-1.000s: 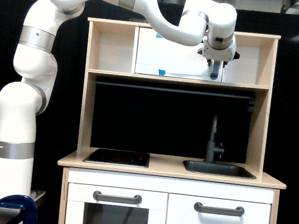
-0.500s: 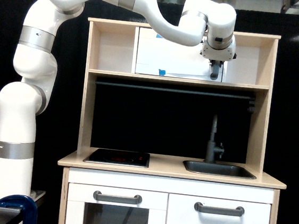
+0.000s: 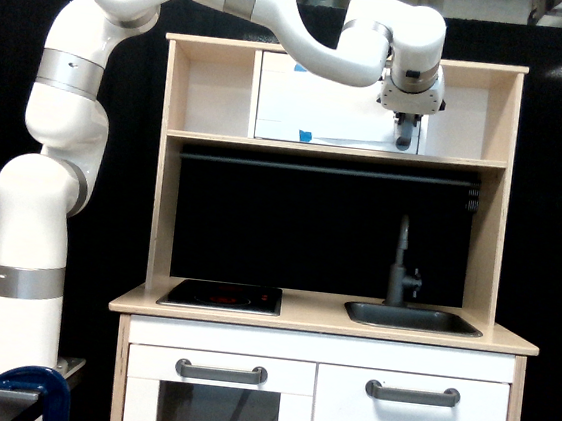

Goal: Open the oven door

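Observation:
The oven door (image 3: 322, 109) is a wide white panel in the upper shelf of the toy kitchen, lying flat in its frame, with a small piece of blue tape (image 3: 304, 136) near its bottom edge. Its vertical grey bar handle (image 3: 403, 136) sits at the door's right end in the exterior view. My gripper (image 3: 408, 115) hangs from the white arm directly over the handle's upper part, its jaws drawn in around the bar. Only the handle's lower end shows beneath it.
A wooden shelf (image 3: 336, 150) runs under the door, with an open cubby (image 3: 468, 115) to its right. Below are a dark faucet (image 3: 401, 263), a sink (image 3: 410, 318), a hob (image 3: 220, 296) and two lower white doors with horizontal grey handles (image 3: 221, 371) (image 3: 413, 392).
The gripper's jaws have drawn inward around the handle since one second ago. The arm and the door have stayed where they were.

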Robot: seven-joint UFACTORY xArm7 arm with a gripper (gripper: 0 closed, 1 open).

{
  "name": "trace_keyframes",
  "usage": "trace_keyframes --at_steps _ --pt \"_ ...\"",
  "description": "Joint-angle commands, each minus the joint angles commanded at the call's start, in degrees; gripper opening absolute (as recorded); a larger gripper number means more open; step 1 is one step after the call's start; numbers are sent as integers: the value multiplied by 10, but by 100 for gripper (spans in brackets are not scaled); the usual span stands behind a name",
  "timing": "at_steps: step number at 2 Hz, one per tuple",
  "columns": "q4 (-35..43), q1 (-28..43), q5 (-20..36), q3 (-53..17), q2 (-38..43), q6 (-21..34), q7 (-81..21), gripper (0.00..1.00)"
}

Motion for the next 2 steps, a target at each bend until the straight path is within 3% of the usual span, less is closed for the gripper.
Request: trace_keyframes --at_steps 2 --pt "-22 -29 -1 -5 -23 32 -7 0"
